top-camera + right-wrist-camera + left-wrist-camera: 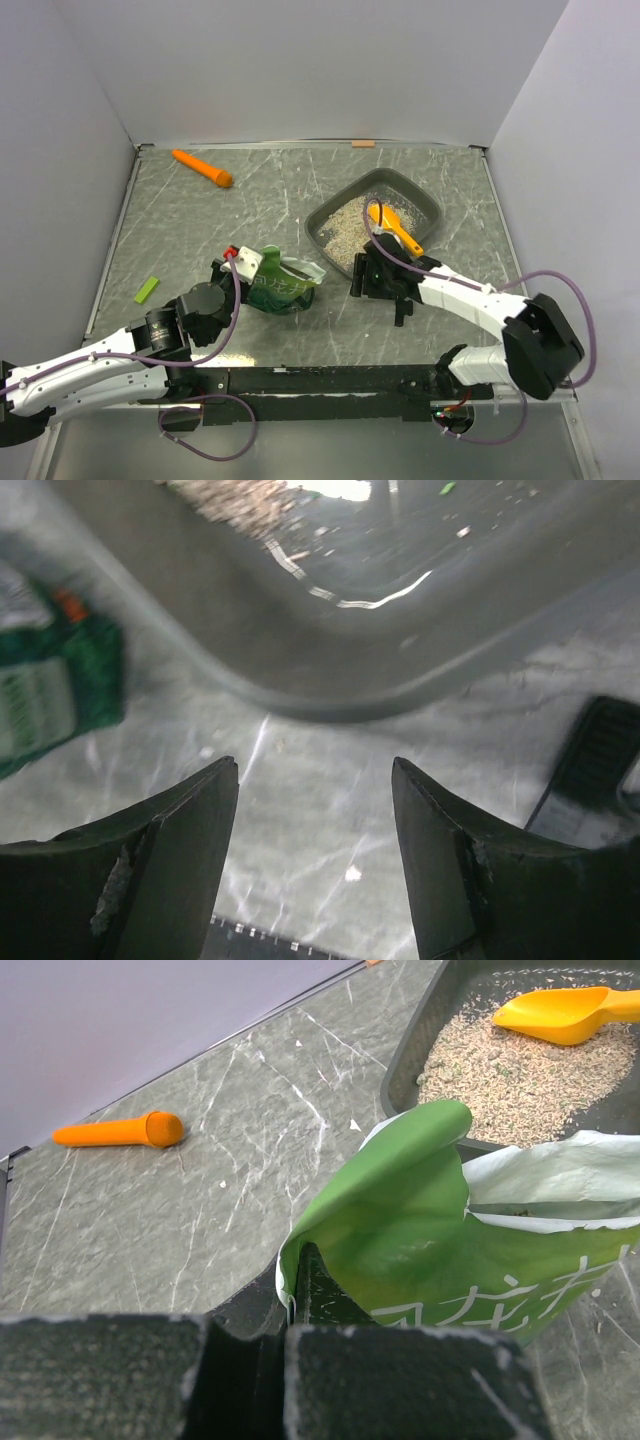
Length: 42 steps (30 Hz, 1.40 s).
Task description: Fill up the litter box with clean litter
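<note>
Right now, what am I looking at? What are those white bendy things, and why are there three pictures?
Those are two robot arms, each ending in a claw. One picture looks down from above; the other two come from little cameras on each wrist. The left claw is pinched shut on a green bag. The right claw is open and empty, close to the grey litter box. Pale litter and a yellow scoop lie in the box. An orange carrot-shaped thing and a small green strip lie on the table.
</note>
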Motion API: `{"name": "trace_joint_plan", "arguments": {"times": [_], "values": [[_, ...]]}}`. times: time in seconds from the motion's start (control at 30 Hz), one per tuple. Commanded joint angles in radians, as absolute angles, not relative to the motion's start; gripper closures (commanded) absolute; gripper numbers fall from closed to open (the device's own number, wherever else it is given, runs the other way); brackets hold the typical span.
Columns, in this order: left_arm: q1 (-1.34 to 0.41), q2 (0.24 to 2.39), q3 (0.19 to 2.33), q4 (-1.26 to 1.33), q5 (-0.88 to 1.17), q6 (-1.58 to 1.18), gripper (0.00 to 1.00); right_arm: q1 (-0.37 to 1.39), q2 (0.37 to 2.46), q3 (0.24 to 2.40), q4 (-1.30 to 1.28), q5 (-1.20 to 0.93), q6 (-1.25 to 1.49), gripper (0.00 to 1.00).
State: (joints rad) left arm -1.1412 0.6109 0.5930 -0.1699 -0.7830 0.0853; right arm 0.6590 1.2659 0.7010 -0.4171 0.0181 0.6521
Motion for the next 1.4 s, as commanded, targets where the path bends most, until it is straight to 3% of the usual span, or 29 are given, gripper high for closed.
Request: {"name": "trace_joint_plan", "arguments": {"times": [0.0, 0.23, 0.67, 0.83, 1.1, 1.37], "values": [[-1.123, 0.595, 0.598, -0.152, -0.861, 0.097, 0.99, 0.667, 1.345, 0.742, -0.331, 0.081, 0.692, 0.30], [-1.118, 0.601, 0.595, -0.149, -0.867, 0.101, 0.99, 0.644, 1.456, 0.830, -0.304, 0.172, 0.703, 0.28], [-1.109, 0.609, 0.591, -0.144, -0.856, 0.101, 0.99, 0.388, 1.580, 0.983, -0.284, 0.077, 0.577, 0.28], [-1.104, 0.606, 0.595, -0.149, -0.845, 0.095, 0.99, 0.410, 1.476, 0.969, -0.239, 0.017, 0.450, 0.29], [-1.077, 0.571, 0.630, -0.192, -0.833, 0.081, 0.99, 0.442, 1.205, 0.997, -0.336, -0.317, 0.190, 0.32], [-1.040, 0.497, 0.709, -0.192, -0.752, 0.115, 0.99, 0.558, 1.075, 0.997, -0.364, -0.423, 0.008, 0.29]]}}
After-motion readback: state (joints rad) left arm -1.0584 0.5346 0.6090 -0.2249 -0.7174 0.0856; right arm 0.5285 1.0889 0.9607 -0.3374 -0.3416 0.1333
